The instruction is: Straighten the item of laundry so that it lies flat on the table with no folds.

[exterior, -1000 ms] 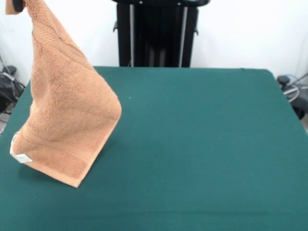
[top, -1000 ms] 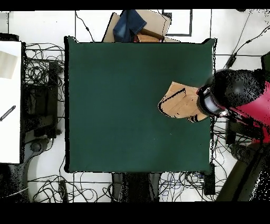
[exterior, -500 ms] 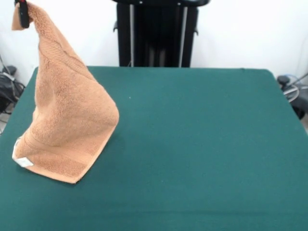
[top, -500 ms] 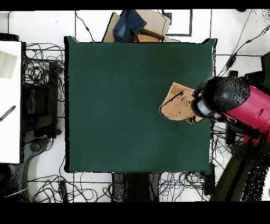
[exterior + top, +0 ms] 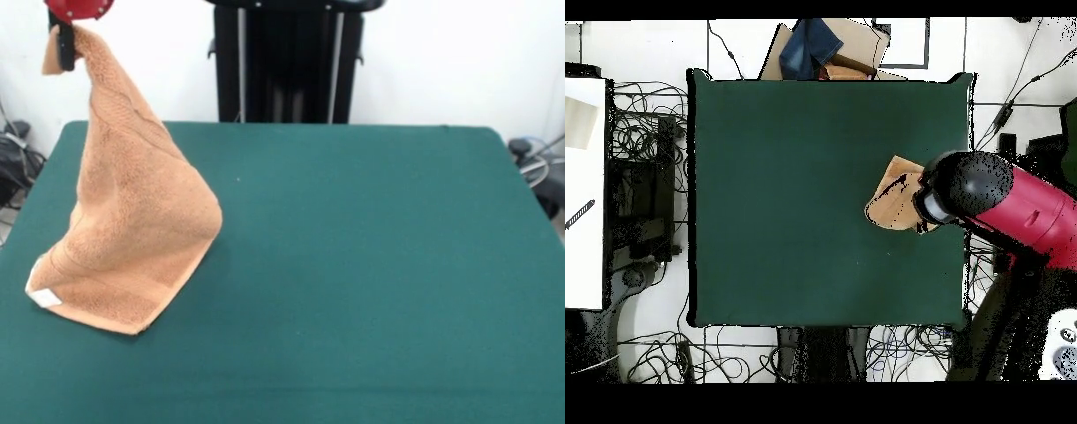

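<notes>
gripper [image 5: 64,46] clamped on one corner of the towel [image 5: 132,221], holding it raised. towel hangs as a draped cone; its lower edge, with the white tag [image 5: 42,298], rests on the table [image 5: 371,265] near one side edge. overhead view: arm [image 5: 1005,205] covers part of the towel [image 5: 890,200].

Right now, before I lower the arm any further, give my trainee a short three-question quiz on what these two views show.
1. True or false: the towel lies flat on the table.
2. What is the gripper shut on? A) a corner of the towel B) the white tag C) nothing
3. Fill in: in the front view, the towel's lower edge rests near the table's ____ side.

Key: 1 false, it hangs as a cone from the gripper, only its lower part on the cloth. 2 A. 3 left.
</notes>
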Action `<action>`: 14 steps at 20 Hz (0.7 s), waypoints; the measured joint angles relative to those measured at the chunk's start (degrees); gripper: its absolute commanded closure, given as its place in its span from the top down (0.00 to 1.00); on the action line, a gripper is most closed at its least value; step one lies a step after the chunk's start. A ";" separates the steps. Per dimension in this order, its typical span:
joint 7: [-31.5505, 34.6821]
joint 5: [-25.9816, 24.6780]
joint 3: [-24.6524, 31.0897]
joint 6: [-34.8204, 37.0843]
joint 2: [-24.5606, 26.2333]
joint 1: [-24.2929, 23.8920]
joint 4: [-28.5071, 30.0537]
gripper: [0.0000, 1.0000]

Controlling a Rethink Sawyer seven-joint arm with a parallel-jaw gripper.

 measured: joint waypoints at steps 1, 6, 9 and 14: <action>0.00 0.00 0.00 -0.26 0.00 0.27 0.17 0.00; 0.00 0.01 0.01 -1.63 -0.01 2.68 0.95 0.00; 0.00 0.00 0.02 -1.85 -0.01 3.44 1.14 0.00; 0.00 0.01 0.01 -1.87 -0.04 5.21 2.01 0.00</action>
